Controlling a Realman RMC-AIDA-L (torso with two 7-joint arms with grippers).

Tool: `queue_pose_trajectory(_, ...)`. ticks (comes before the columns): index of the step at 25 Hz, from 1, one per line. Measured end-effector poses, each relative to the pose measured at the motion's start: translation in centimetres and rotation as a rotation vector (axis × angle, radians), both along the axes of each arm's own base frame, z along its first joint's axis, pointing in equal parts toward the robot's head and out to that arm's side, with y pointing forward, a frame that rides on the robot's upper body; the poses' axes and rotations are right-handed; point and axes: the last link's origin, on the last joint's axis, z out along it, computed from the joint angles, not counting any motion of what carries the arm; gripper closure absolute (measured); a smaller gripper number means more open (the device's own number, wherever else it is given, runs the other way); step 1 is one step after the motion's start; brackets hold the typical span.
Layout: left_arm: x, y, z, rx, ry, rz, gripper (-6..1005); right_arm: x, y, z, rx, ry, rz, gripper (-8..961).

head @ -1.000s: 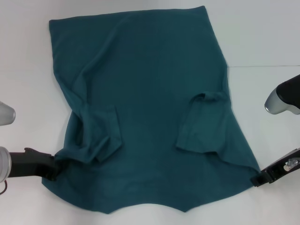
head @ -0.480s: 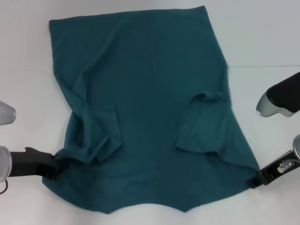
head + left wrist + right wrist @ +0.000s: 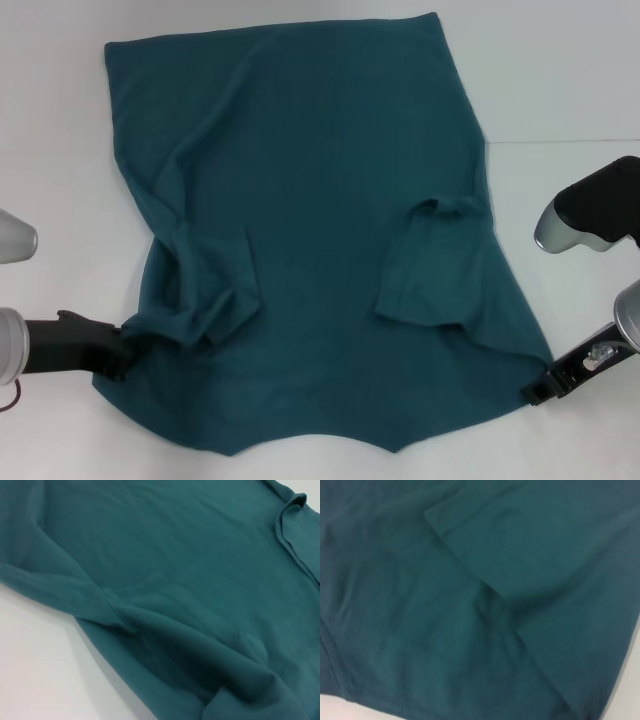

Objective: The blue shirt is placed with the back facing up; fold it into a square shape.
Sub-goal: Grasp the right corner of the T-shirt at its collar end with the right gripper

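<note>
The blue shirt (image 3: 320,200) lies spread on the white table (image 3: 560,80), plain side up, with both sleeves folded inward onto the body. My left gripper (image 3: 112,358) is at the shirt's near left edge, where the fabric bunches into a ridge. My right gripper (image 3: 540,390) is at the near right corner of the shirt. Only teal cloth, the blue shirt (image 3: 175,580), fills the left wrist view, with a thick fold and a strip of table. The right wrist view shows the blue shirt (image 3: 470,605) with a sleeve edge and a stitched hem.
White tabletop surrounds the shirt on all sides. A faint seam (image 3: 560,142) runs across the table at the right. The right arm's grey elbow housing (image 3: 590,215) hangs above the table right of the shirt.
The right arm has shifted a little left and its gripper has edged toward the shirt's near right corner. The left gripper has crept slightly right along the shirt's edge. The shirt has barely moved.
</note>
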Motion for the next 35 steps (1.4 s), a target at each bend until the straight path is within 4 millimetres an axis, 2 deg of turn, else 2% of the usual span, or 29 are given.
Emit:
queue_pose_trajectory(7,0.11,0.04,0.04,0.001,-0.003,-0.003,945,-0.07,0.16,-0.22,-0.007,-0.001,0.0,434)
queue_pose_trajectory(23,0.18,-0.05,-0.05,-0.01,-0.004,-0.004,944,-0.15,0.16,-0.51,-0.01,0.009,-0.002,445)
queue_pose_trajectory(25,0.2,-0.05,-0.05,-0.011,-0.005,-0.005,944,-0.33,0.11,-0.64,-0.014,0.024,0.001,614)
queue_pose_trajectory(31,0.16,-0.06,-0.03,-0.01,-0.006,-0.004,945,-0.39,0.01,-0.73,-0.015,0.037,-0.002,780)
queue_pose_trajectory(35,0.16,-0.23,-0.13,-0.022,-0.014,0.001,944,-0.9,0.21,-0.22,0.008,0.049,0.019,853)
